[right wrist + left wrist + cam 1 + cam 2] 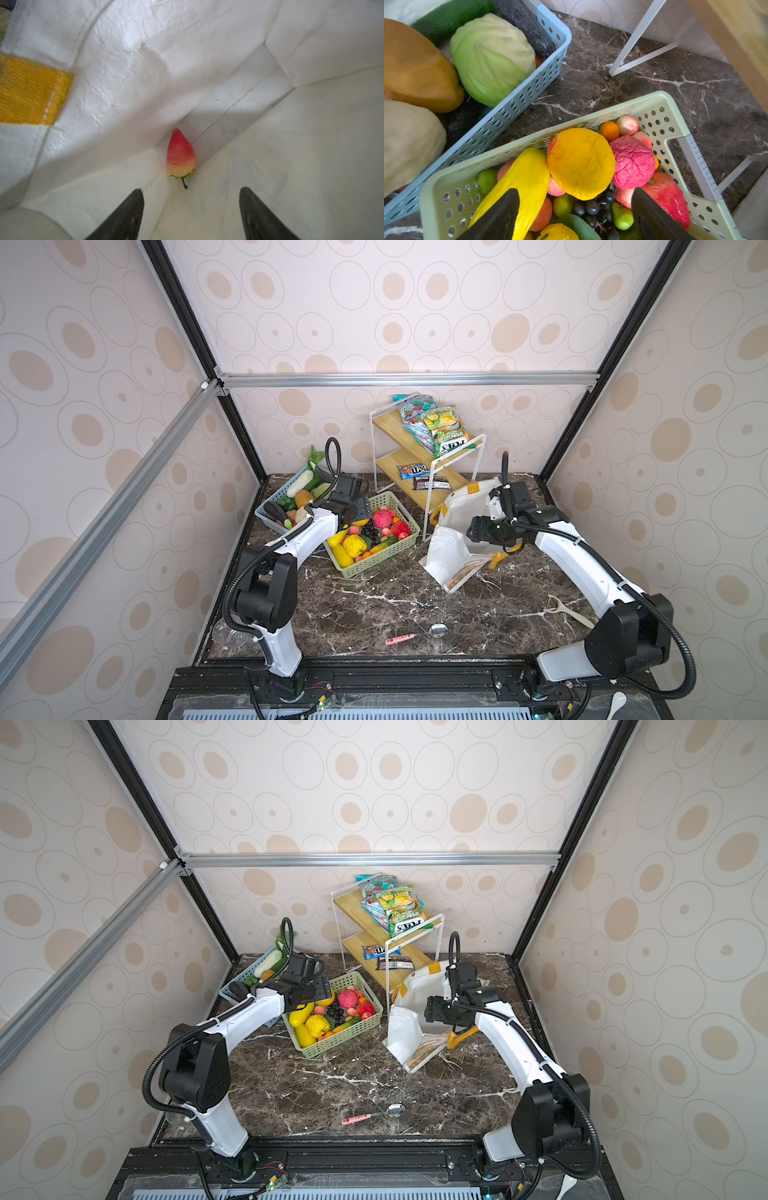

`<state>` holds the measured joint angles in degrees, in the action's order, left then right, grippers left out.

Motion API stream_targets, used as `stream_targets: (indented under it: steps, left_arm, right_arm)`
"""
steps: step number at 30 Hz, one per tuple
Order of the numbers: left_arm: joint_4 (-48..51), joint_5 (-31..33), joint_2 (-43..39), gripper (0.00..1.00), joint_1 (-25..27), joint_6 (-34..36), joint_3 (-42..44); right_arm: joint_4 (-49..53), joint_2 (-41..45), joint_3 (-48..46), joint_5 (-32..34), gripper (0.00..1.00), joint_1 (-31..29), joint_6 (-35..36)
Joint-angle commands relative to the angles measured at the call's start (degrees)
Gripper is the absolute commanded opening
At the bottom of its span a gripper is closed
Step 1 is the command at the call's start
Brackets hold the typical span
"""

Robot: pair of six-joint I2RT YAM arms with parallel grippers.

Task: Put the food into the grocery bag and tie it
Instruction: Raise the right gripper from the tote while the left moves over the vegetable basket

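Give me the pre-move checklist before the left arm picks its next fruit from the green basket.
1. Left jaws open and empty: ok, spread wide above the green basket.
2. Target reachable: ok, the orange-yellow fruit lies on top of the pile, just ahead of the jaws.
3. Right jaws empty: ok, open, with the strawberry lying free on the bag floor.
4. Grocery bag mouth free for a drop: not ok, the right arm reaches into it.
5. Bag would hold open unaided: cannot tell.
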<state>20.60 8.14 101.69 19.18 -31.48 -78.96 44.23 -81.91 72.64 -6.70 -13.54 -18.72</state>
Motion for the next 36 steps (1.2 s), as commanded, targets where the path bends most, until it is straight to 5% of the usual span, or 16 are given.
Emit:
stream_targets:
  steps: [1, 6, 36]
  left_arm:
    - [3.1, 3.5, 0.2, 0.86, -1.3, 3.5, -3.6]
    - [3.7, 3.5, 0.9, 0.86, -3.8, 4.5, -5.9]
    - [3.9, 5.9, 18.5, 0.94, -11.2, -7.2, -25.7]
  right_arm:
    - [3.1, 2.6, 1.5, 2.4, 0.76, -0.3, 1.0]
    - [2.6, 5.6, 0.3, 2.2, 0.85, -0.6, 0.4]
    - [-0.7, 13.1, -0.6, 6.9, 0.86, -6.7, -1.7]
